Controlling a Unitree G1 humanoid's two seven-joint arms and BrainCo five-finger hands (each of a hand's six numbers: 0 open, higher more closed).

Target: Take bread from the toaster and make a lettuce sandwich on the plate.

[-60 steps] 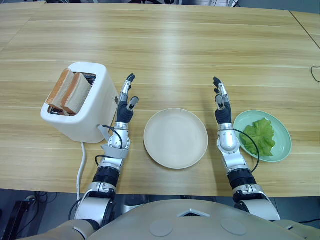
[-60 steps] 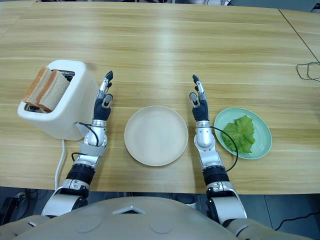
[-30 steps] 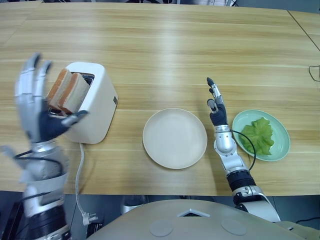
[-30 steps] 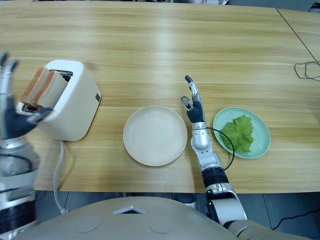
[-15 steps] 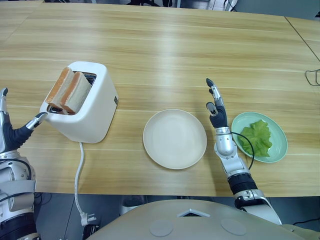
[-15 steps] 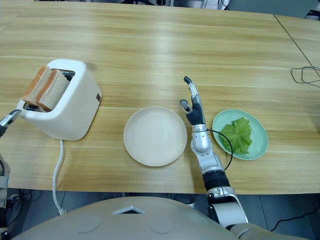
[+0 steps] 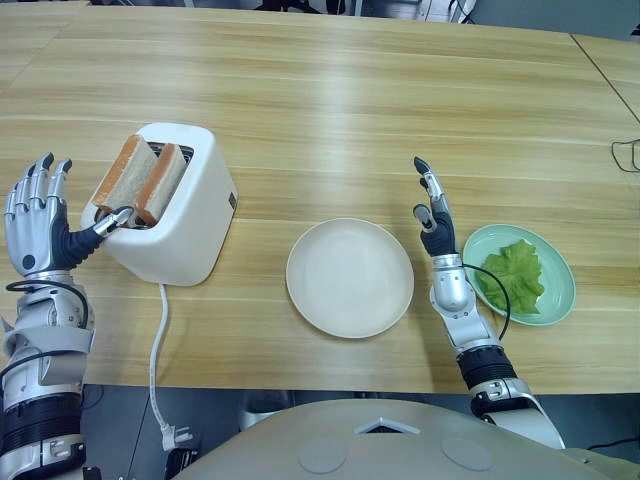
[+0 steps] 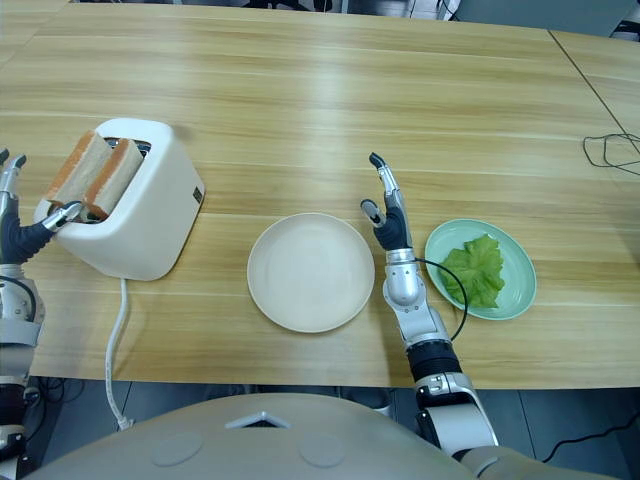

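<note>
A white toaster (image 7: 188, 220) stands at the table's left with two bread slices (image 7: 140, 180) sticking up from its slots. My left hand (image 7: 40, 230) is raised just left of the toaster, fingers spread open, its thumb tip close to the nearer slice. An empty beige plate (image 7: 350, 277) lies at the centre front. My right hand (image 7: 433, 210) stands upright and open between that plate and a green plate (image 7: 555, 310) holding a lettuce leaf (image 7: 514, 274).
The toaster's white cord (image 7: 160, 350) runs over the table's front edge. A dark cable (image 7: 626, 154) lies at the far right edge. Bare wooden tabletop (image 7: 330, 90) stretches behind the objects.
My left hand has moved to the left side of the toaster and its thumb now reaches toward the bread. The right hand has stayed put.
</note>
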